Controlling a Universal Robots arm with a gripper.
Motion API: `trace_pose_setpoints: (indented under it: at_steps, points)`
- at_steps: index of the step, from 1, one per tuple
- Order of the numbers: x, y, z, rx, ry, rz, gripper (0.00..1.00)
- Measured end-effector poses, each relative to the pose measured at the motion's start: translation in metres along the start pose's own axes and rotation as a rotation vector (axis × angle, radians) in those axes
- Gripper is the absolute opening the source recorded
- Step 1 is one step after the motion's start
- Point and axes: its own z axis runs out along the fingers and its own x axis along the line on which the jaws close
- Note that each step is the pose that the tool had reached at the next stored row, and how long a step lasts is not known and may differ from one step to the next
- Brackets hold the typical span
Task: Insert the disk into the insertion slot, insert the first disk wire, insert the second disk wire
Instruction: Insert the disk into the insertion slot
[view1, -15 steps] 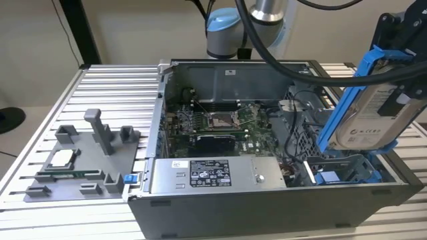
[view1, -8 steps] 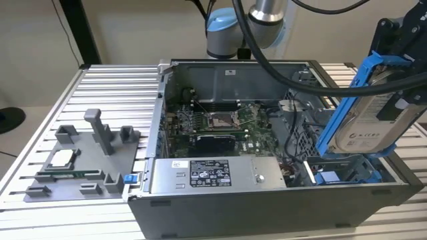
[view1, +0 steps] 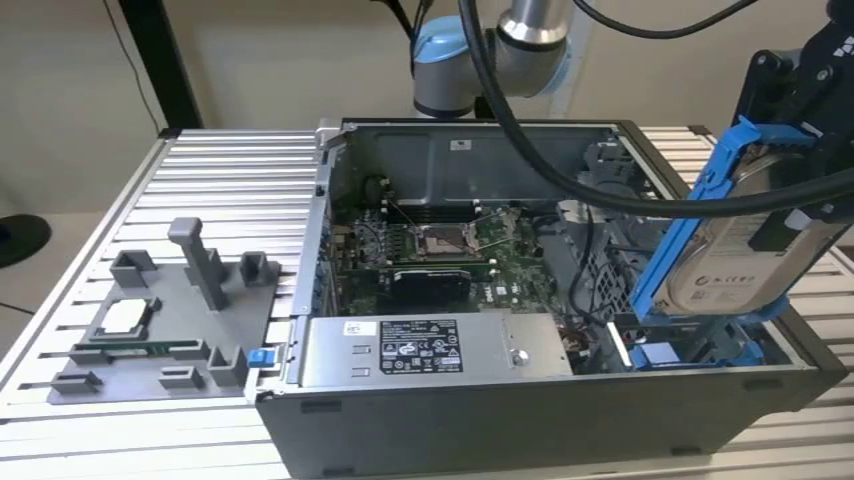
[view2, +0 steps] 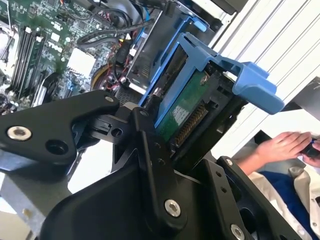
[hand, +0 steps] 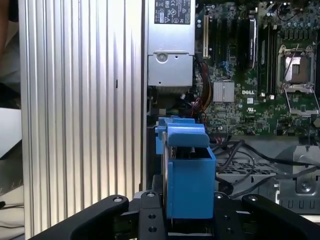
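Blue-framed silver disk (view1: 727, 250) stands tilted on edge above the insertion slot (view1: 683, 350).

Open case (view1: 534, 420) top — black cables (hand: 231, 150) just beside the insertion slot (view1: 674, 352)

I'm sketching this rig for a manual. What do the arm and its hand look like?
The arm is a silver-grey tube with a light blue joint cap and thick black cables running alongside it. The hand is matte black, built of flat angular links joined by silver screws.
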Motion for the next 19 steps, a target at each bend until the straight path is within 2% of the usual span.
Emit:
trace_pose_setpoints:
  at_steps: [4, 19]
  points:
    - [0.0002, -0.0001, 0.0024, 0.0000, 0.0001, 0.000, 0.00]
    - [0.0023, -0.0002, 0.0042, -0.0004, 0.0000, 0.000, 0.00]
